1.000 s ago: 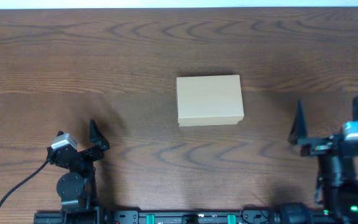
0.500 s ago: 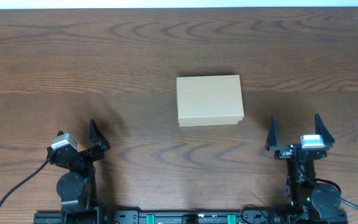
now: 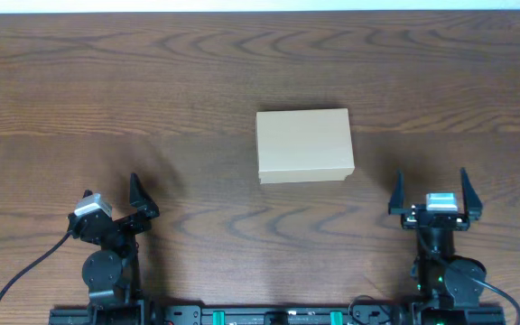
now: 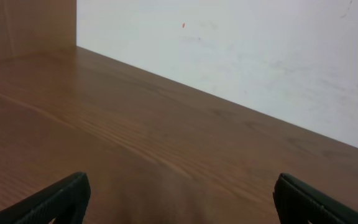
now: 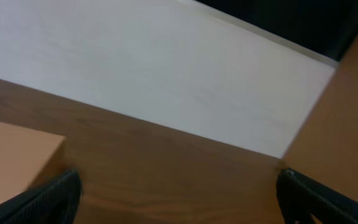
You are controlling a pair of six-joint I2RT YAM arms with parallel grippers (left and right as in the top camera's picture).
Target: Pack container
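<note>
Overhead: container centred, apart from both jaws.

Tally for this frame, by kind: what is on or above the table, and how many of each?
Cardboard box: 1
Robot hands: 2, the left hand and the right hand, both open and holding nothing
Total: 3
</note>
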